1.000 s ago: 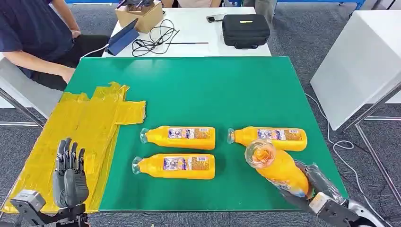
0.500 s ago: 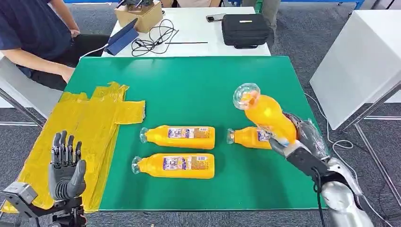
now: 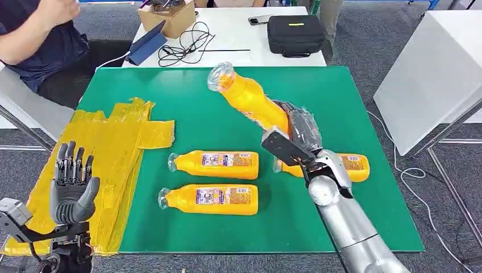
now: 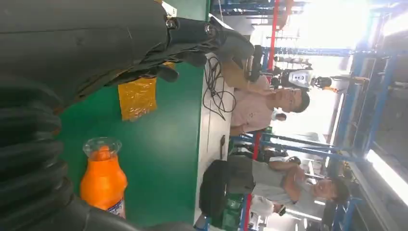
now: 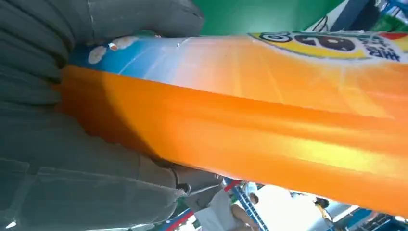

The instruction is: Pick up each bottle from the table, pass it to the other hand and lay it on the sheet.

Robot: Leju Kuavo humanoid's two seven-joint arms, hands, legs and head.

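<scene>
The right hand [image 3: 300,129] grips an orange plastic juice bottle [image 3: 250,98] by its base, raised neck-out over the green counter [image 3: 352,108] — likely presenting it to the left hand [image 3: 71,190], empty and spread above the counter's near-left corner, over the yellow sheet [image 3: 108,148].

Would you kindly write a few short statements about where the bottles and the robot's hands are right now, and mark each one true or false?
1. The right hand holds an orange bottle lifted above the green mat. True.
2. The left hand grips a bottle. False: it holds nothing, fingers apart, above the yellow sheet.
3. Three bottles lie on the green mat. True: two side by side, and a third partly hidden behind the right arm.
4. One bottle already lies on the yellow sheet. False: the sheet carries no bottle.
5. The held bottle's cap end points toward the robot. False: it points away, toward the white table.
</scene>
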